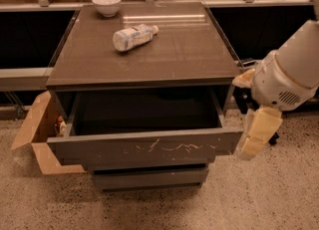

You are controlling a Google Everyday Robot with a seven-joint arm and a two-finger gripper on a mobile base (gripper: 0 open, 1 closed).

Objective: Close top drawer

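Hanging rt of open top drawer (124, 149): gripper (250, 148); bottle (132, 37) label illegible.

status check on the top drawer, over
Gripper low right, beside the end of top drawer. Drawer open wide. Cardboard box left of cabinet, outside its path.

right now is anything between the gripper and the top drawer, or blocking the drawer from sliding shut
Nothing visible. The gripper hangs beside the top drawer, at the right end of its front, with nothing between them. Nothing shows sticking out of the open drawer, and the cardboard box sits to its left, outside its path.
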